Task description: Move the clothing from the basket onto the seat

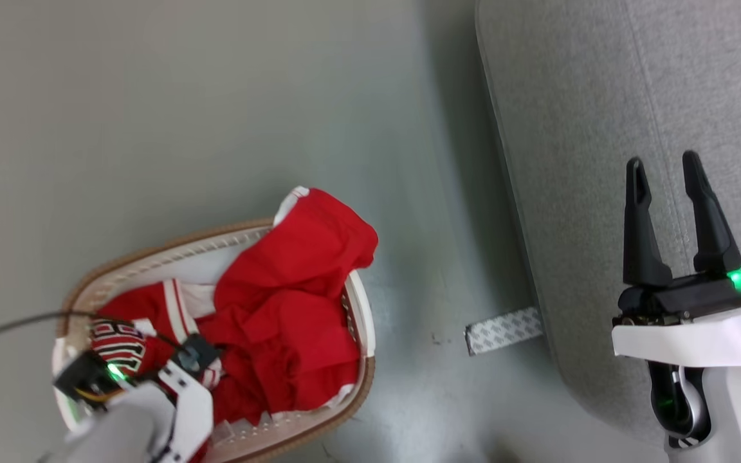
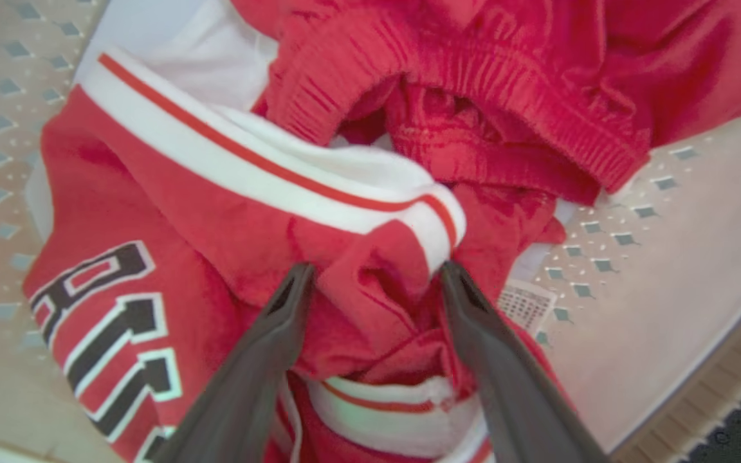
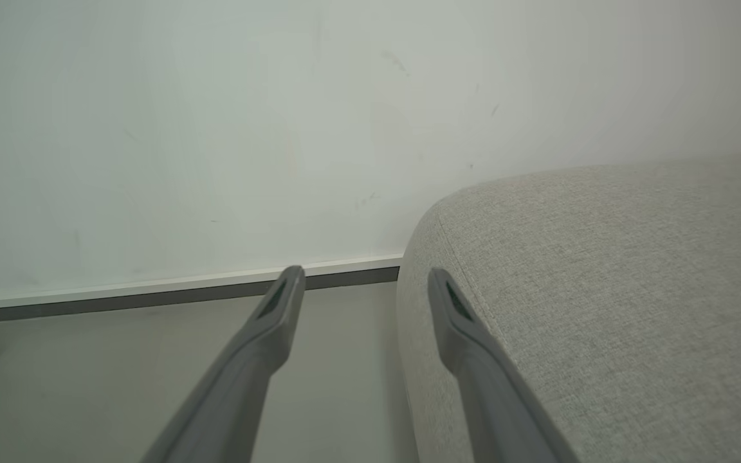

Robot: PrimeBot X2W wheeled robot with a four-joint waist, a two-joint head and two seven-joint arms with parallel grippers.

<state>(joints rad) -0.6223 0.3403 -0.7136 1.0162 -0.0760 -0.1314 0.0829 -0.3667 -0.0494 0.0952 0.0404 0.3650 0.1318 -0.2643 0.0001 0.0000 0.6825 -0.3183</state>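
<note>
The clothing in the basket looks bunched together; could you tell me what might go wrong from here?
The left gripper is open around one fold of the clothing; the garments lie tangled, so a lift could drag several out at once. One piece hangs over the rim of the basket and could slide onto the floor.

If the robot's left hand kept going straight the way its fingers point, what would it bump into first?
The red clothing: the left hand is open, with a bunched fold right between its fingers, probably touching them. The basket would come only behind that fabric.
</note>
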